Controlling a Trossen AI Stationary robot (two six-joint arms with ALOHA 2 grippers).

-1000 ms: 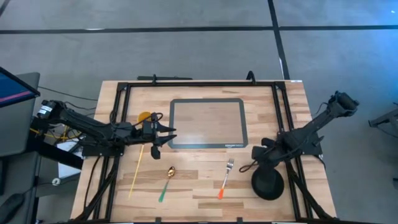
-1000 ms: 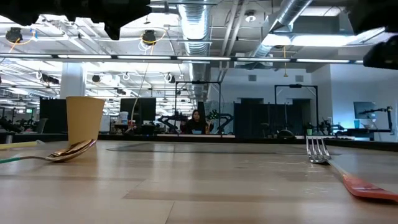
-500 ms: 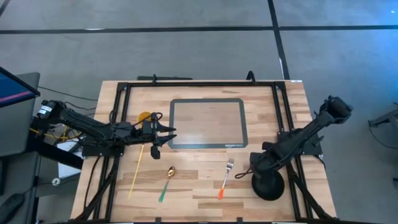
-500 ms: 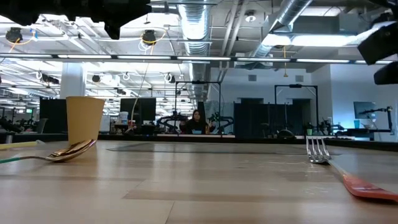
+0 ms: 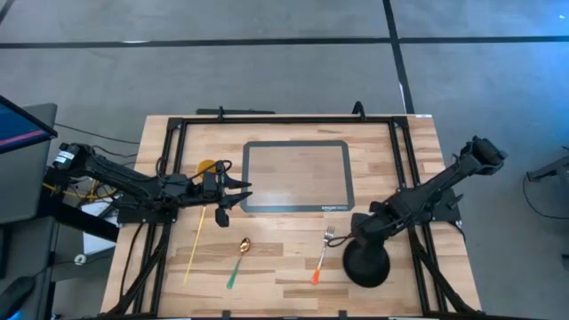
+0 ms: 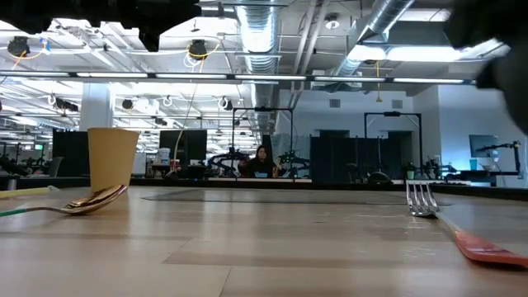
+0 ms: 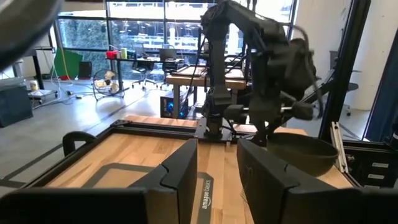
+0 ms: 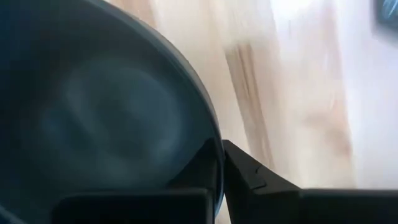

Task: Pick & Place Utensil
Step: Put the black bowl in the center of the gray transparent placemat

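A fork with an orange handle lies flat near the table's front, its tines pointing far. A gold spoon with a green handle lies to its left, its bowl on the wood. My right gripper is just right of the fork's tines, shut on a dark bowl. My left gripper hovers open at the left edge of the dark tray, holding nothing. My right gripper grips the dark bowl's rim on its far side, one finger inside the bowl and one outside. The fingers slant down from the table's far right. The bowl sits mouth-up below the gripper; whether its base touches the table I cannot tell.
A tan cup stands upright far left of the tray, also in the low view. A long yellow stick lies left of the spoon. Black frame rails run along the table's sides.
My right gripper has shut on the bowl's rim. It then moved toward the table's left edge, and the bowl went with it, ending closer to the fork. The fork and spoon have not moved.
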